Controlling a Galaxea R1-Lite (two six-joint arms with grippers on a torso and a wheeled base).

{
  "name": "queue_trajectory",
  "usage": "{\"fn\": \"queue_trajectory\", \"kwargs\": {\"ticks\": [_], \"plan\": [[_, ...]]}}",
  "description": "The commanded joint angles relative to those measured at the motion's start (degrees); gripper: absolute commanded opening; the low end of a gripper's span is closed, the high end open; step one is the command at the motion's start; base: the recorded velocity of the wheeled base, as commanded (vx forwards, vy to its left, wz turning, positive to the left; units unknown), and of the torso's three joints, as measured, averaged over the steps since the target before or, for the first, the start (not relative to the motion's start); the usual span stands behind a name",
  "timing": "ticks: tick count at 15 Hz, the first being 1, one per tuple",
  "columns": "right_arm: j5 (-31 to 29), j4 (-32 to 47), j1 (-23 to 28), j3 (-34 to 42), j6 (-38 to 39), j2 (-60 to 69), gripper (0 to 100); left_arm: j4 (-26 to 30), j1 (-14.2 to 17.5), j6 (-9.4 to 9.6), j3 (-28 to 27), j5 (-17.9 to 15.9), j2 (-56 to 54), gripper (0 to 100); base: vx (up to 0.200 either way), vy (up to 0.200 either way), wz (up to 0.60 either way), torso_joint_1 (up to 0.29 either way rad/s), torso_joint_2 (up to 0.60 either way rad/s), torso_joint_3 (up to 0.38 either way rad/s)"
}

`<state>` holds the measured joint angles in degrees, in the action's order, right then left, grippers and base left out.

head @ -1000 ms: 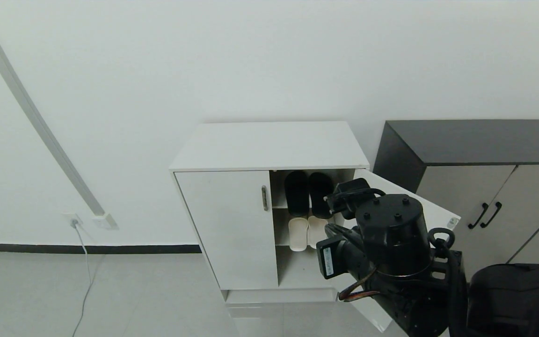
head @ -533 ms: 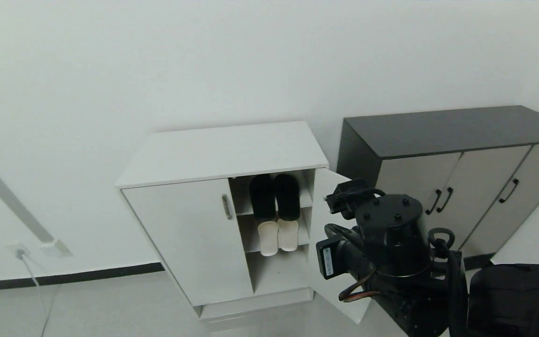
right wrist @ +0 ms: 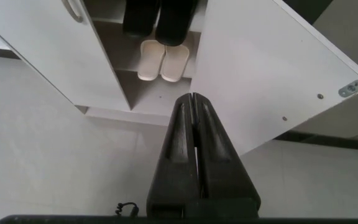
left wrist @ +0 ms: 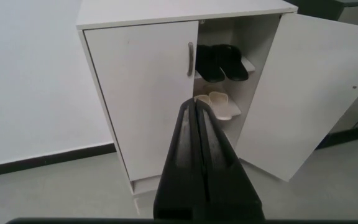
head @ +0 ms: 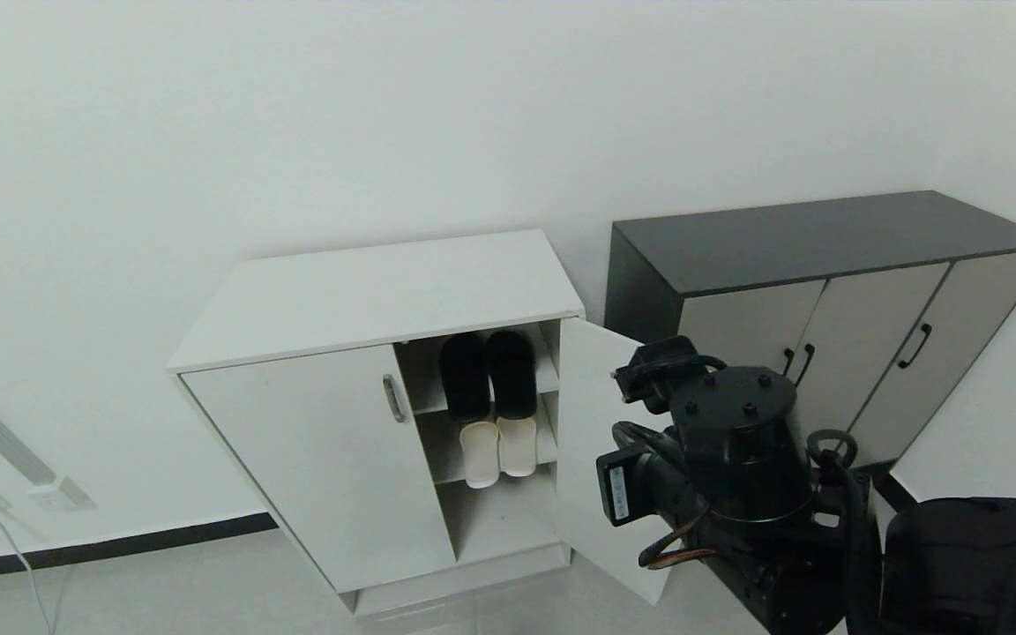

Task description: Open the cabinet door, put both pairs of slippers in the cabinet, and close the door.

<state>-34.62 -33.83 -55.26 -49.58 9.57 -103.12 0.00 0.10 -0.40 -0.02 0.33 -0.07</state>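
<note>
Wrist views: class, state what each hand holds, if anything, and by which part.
Nothing is held. The left hand and right hand are shut and empty; the black slippers and white slippers sit inside the cabinet.

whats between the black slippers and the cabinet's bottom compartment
The cream slippers on the middle shelf, directly under the black slippers; the head view shows it.

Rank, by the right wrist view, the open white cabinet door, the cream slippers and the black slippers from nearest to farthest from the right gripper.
1. The open white cabinet door, swung out beside the right gripper.
2. The cream slippers, on the middle shelf.
3. The black slippers, on the upper shelf.
</note>
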Motion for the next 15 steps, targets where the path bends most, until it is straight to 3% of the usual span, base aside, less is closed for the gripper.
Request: {"fn": "queue_trajectory", "kwargs": {"ticks": [1, 8, 11, 15], "plan": [[-0.01, -0.01, -0.02, 0.01, 0.01, -0.24, 0, 0.0, -0.01, -0.04, 0.02, 0.02, 0.07, 0, 0.0, 0.0, 0.0, 0.0, 0.0, 0.0], [-0.01, -0.01, -0.11, 0.27, -0.08, -0.24, 0, 0.0, -0.01, -0.04, 0.02, 0.02, 0.07, 0, -0.171, 0.0, 0.0, -0.002, 0.0, -0.001], [-0.01, -0.1, 0.15, 0.18, -0.08, -0.24, 0, 0.0, -0.01, 0.05, -0.06, -0.07, 0.07, 0, 0.0, 0.0, 0.0, 0.0, 0.0, 0.0], [0.17, 0.17, 7.71, -4.39, -1.04, -3.14, 0, 0.0, -0.01, 0.14, -0.06, -0.07, 0.07, 0, 0.0, 0.0, 0.0, 0.0, 0.0, 0.0]]}}
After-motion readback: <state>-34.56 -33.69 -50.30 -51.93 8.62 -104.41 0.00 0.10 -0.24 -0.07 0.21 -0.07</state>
